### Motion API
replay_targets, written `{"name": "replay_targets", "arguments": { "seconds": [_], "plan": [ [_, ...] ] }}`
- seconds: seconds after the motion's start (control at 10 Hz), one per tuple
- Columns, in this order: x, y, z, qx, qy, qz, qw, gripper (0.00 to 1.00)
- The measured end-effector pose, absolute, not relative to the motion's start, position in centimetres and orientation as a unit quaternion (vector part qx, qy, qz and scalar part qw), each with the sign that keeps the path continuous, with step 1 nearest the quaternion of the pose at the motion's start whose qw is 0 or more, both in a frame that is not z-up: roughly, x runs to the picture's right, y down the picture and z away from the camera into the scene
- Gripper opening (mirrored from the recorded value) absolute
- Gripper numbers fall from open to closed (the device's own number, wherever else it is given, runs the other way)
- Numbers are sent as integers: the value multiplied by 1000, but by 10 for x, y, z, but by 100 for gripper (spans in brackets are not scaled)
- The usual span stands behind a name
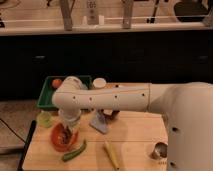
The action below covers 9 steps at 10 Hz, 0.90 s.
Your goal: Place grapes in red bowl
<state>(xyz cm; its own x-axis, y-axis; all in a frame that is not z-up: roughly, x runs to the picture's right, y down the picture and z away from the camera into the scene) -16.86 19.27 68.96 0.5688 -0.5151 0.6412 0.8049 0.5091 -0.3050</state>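
Note:
The red bowl (59, 140) sits at the front left of the wooden table (135, 135). A dark purple-brown bunch, the grapes (61, 134), shows inside the bowl's rim. My gripper (69, 131) hangs straight down from the white arm, right over the bowl's right half and at the grapes. The wrist hides part of the bowl and part of the grapes, so I cannot tell whether the grapes rest in the bowl or are held.
A green bin (47, 95) with a small orange-red fruit (57, 82) stands behind the bowl. A long green vegetable (75, 151), a yellow item (113, 155), a blue-grey packet (99, 122), a pale green object (46, 119), a white jar (99, 83) and a metal cup (159, 150) share the table.

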Motion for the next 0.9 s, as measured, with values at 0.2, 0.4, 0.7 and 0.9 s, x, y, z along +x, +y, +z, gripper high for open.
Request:
{"name": "replay_targets", "arguments": {
  "seconds": [0.2, 0.4, 0.7, 0.9],
  "plan": [
    [-169, 192, 690, -298, -244, -399, 832, 44],
    [-170, 192, 689, -296, -243, -405, 830, 25],
    [-171, 192, 689, -295, -243, -411, 827, 26],
    [-174, 192, 688, -293, -243, -418, 825, 28]
  ]
}}
